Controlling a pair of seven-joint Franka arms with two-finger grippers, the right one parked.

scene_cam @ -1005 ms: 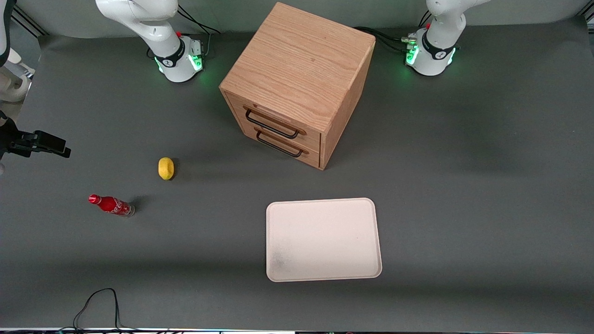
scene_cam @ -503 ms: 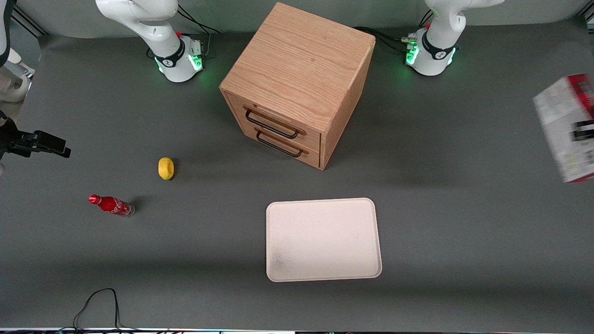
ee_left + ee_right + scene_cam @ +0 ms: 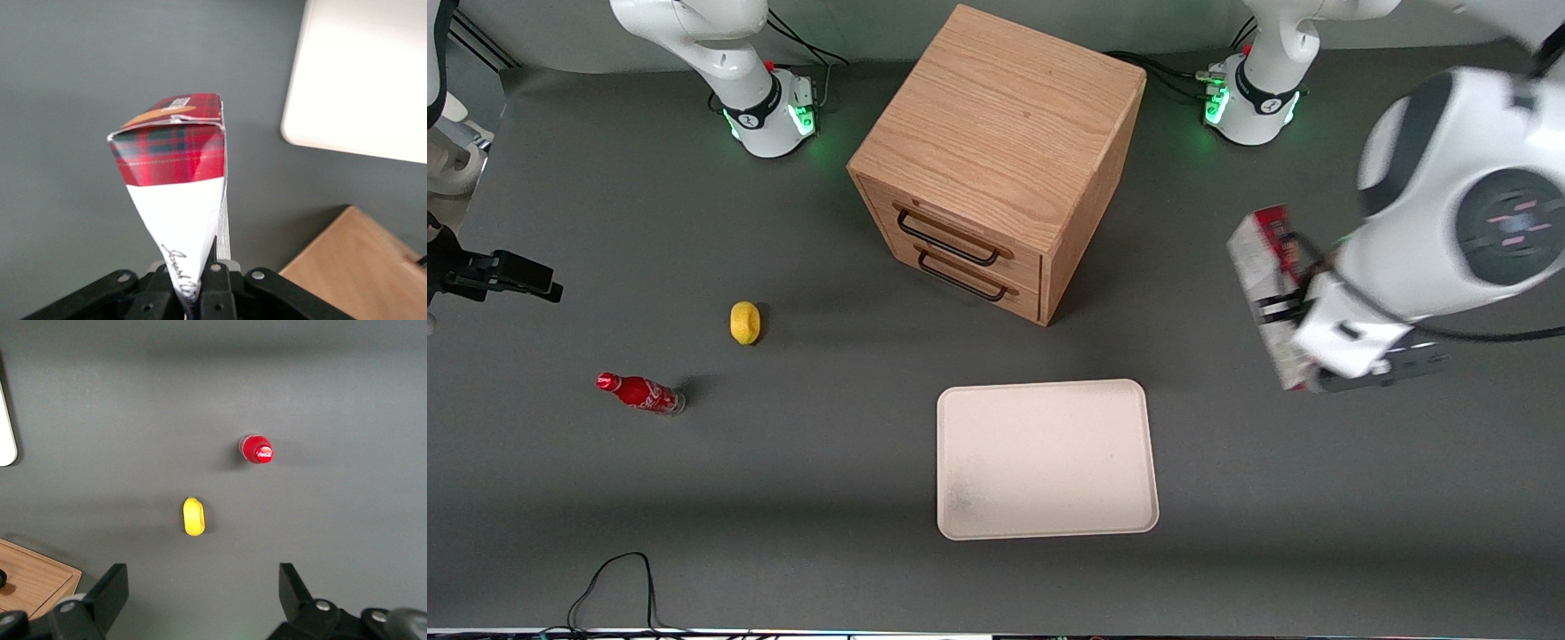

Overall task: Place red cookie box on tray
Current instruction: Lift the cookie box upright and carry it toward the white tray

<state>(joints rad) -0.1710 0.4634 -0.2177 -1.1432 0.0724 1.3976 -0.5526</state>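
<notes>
The red cookie box (image 3: pixel 1263 258) hangs in the air over the table, held by my left gripper (image 3: pixel 1285 307), which is shut on it. In the left wrist view the box (image 3: pixel 177 153) shows a red plaid end and a white face, pinched between the fingers of the gripper (image 3: pixel 197 283). The cream-white tray (image 3: pixel 1047 459) lies flat on the table, nearer the front camera than the wooden cabinet. The box is off the tray, toward the working arm's end of the table and a little farther from the camera. The tray's corner also shows in the left wrist view (image 3: pixel 360 73).
A wooden two-drawer cabinet (image 3: pixel 996 151) stands at mid-table, both drawers shut. A yellow lemon (image 3: pixel 744 322) and a small red cola bottle (image 3: pixel 640 392) lie toward the parked arm's end. A black cable (image 3: pixel 609 578) lies at the table's front edge.
The left arm has swung in from the working arm's end carrying the box. The box has moved toward the cabinet and the tray. Nothing else has moved.
</notes>
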